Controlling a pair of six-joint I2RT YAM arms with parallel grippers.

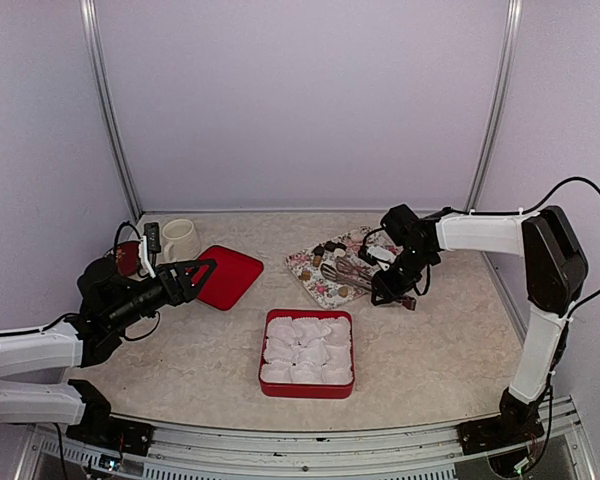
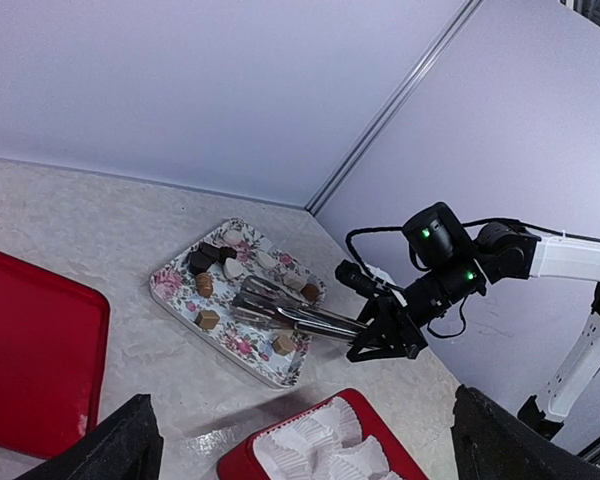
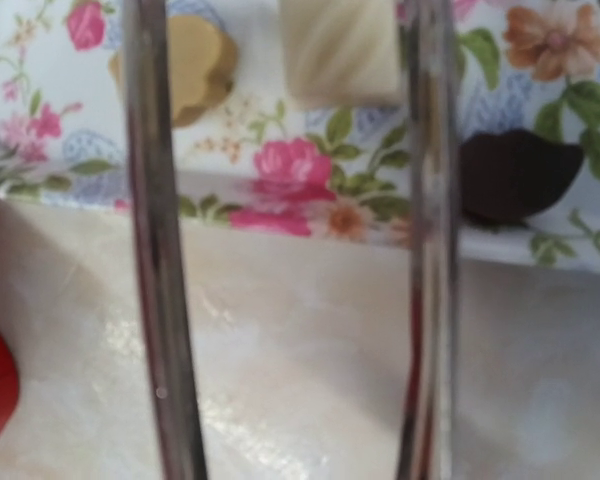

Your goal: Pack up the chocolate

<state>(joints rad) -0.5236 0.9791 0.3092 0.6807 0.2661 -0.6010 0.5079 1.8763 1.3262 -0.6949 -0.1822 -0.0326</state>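
Observation:
Several small chocolates [image 2: 206, 285], dark, tan and cream, lie on a floral tray [image 2: 175, 282] at the back right of the table. My right gripper [image 1: 392, 285] is shut on the handle end of metal tongs [image 2: 298, 317], whose tips reach over the tray among the candies. In the right wrist view the two tong arms [image 3: 158, 250] stand apart with nothing between them; a tan piece [image 3: 185, 65], a cream piece [image 3: 340, 50] and a dark piece [image 3: 515, 175] lie beyond. My left gripper [image 1: 195, 272] hangs open and empty at the left, over the red lid's edge.
A red box [image 1: 307, 392] filled with white paper cups sits at the table's middle front. A red lid [image 1: 230, 275] lies to its left rear, with a cream mug [image 1: 180, 240] behind it. Walls close in the back and both sides.

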